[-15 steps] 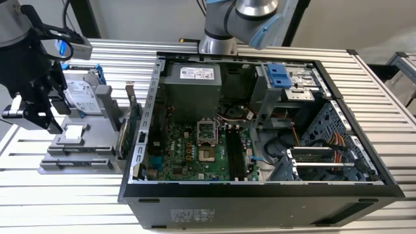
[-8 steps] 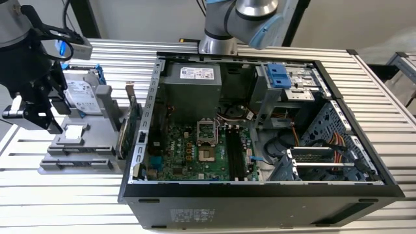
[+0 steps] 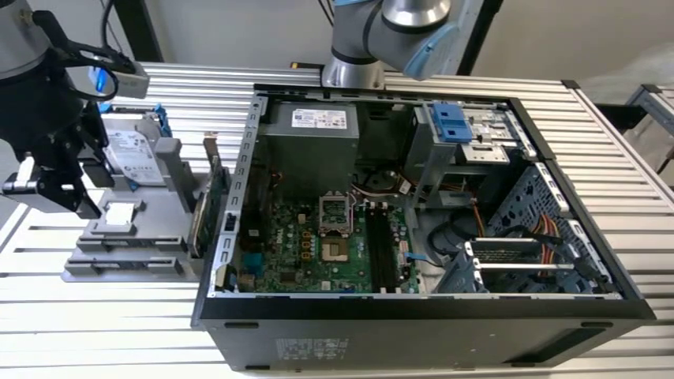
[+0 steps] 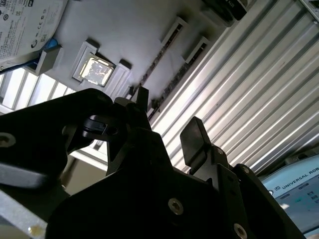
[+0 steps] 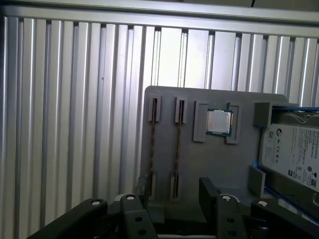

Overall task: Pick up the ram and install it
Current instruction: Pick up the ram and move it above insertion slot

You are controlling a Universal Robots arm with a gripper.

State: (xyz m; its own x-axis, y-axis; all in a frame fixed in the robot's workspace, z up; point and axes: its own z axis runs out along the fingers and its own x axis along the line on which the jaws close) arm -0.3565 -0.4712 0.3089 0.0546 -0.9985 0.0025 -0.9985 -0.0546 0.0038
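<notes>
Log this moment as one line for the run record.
claw: open, empty | position: above grey holder | ram: in holder slot, not grasped

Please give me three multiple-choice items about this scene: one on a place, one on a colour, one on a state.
1. The gripper is: A inside the case; B over the tray; C beside a person.
2. The tray is: A gray; B red; C yellow.
3. The gripper holds: A the ram; B a hard drive; C nothing.
Answers: 1 B, the tray lies just beneath it in both wrist views. 2 A, its surface is plain gray. 3 C, the fingers stand apart with nothing between them in the second wrist view.
</notes>
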